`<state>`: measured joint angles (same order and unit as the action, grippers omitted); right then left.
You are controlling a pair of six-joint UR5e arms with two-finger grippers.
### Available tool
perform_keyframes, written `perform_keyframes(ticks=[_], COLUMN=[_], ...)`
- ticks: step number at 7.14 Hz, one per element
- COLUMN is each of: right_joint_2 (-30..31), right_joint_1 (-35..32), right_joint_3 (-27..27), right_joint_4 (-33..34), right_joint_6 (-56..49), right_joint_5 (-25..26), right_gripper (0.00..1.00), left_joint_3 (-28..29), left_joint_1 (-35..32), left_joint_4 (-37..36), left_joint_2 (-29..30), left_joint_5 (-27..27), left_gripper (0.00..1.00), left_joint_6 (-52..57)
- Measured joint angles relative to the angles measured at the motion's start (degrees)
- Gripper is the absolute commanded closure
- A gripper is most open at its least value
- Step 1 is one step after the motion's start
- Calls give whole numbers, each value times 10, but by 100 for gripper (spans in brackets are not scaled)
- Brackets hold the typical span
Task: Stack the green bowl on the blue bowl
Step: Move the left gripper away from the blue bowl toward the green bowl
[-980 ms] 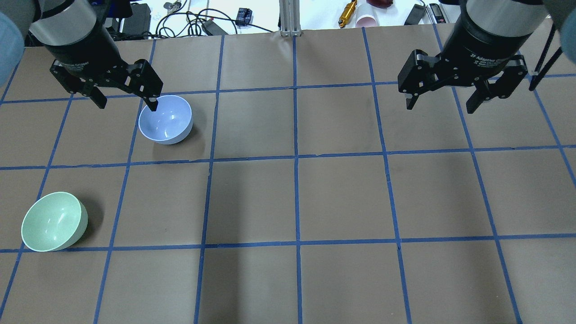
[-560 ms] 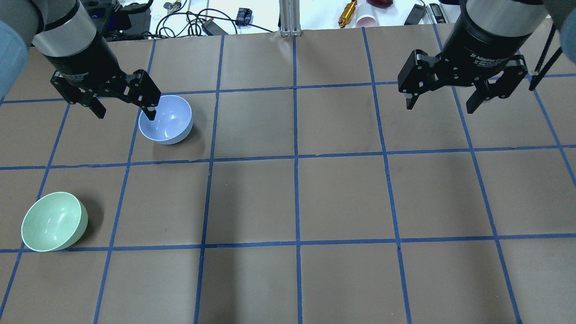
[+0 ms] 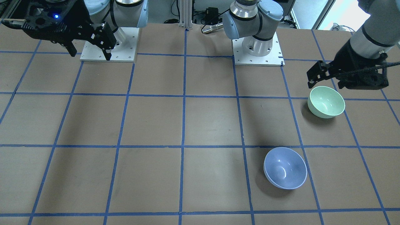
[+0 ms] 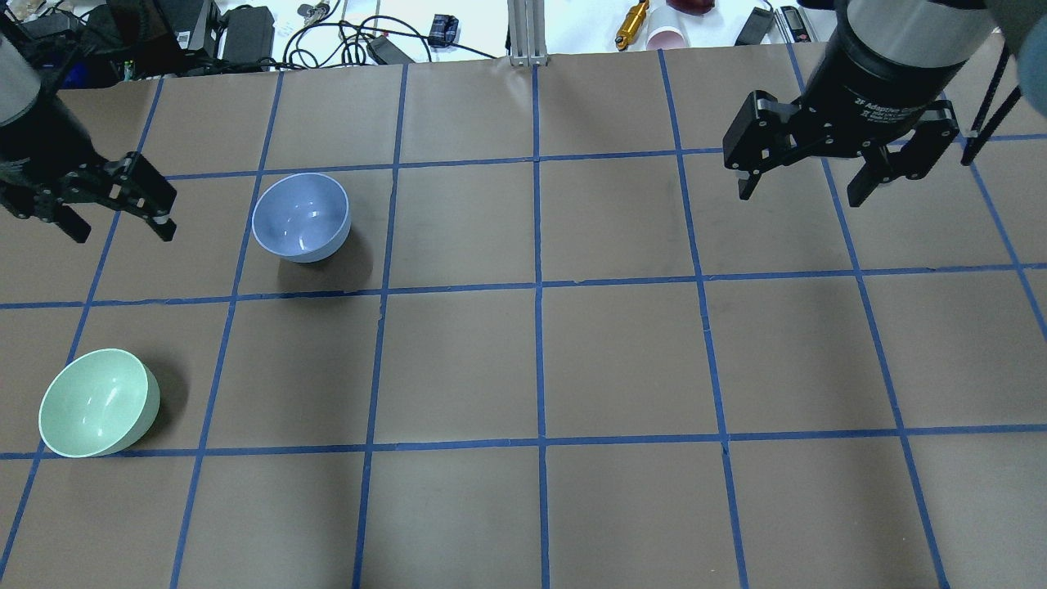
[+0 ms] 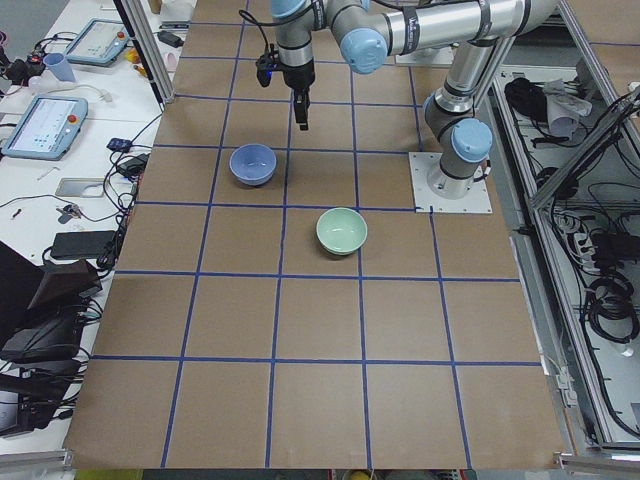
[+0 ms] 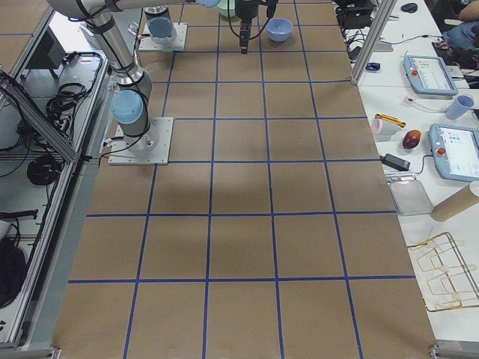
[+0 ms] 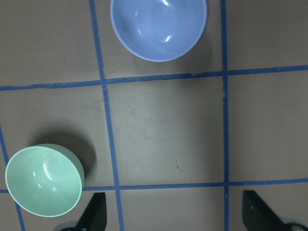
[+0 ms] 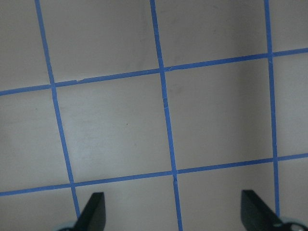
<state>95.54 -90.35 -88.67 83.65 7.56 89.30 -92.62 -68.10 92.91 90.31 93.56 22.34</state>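
Left gripper (image 4: 121, 233): fingers spread wide, nothing between them, raised over the table (image 4: 622, 360) and touching neither bowl. Arm cut off by the overhead view's left edge. In the front-facing view one finger plain, the other lost behind the gripper's own body. In the left wrist view only two dark fingertips (image 7: 94, 214) at the bottom edge.

Right gripper (image 4: 799, 196): likewise parted and empty, hanging above bare table on the opposite side, well apart from both bowls. Right wrist view: fingertips at the bottom edge, brown surface and blue tape lines (image 8: 166, 110), nothing else.

Green bowl (image 4: 98, 402): upright, empty, on the table at the robot's left, toward the near edge, over a crossing of the tape lines. Whole in the left wrist view, just beside one fingertip. Largely hidden at the top edge of the right-side view.

Blue bowl (image 4: 301, 217): upright, empty, one grid row farther from the robot and further inward, apart from the green bowl. Far rim cropped by the top edge of the left wrist view.
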Motion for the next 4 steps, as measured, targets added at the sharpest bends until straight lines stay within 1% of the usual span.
perform_keyframes(ticks=[2,4], right_joint_2=[0,0], right_joint_1=[0,0], right_joint_3=[0,1], right_joint_4=[0,0], right_joint_6=[0,0], right_joint_5=[0,0], right_gripper=[0,0], left_joint_3=[-18,-49], left_joint_1=[90,153], left_joint_4=[-6,-52], left_joint_2=[11,24], left_joint_5=[-4,-11], left_gripper=[0,0], left_joint_6=[82,153])
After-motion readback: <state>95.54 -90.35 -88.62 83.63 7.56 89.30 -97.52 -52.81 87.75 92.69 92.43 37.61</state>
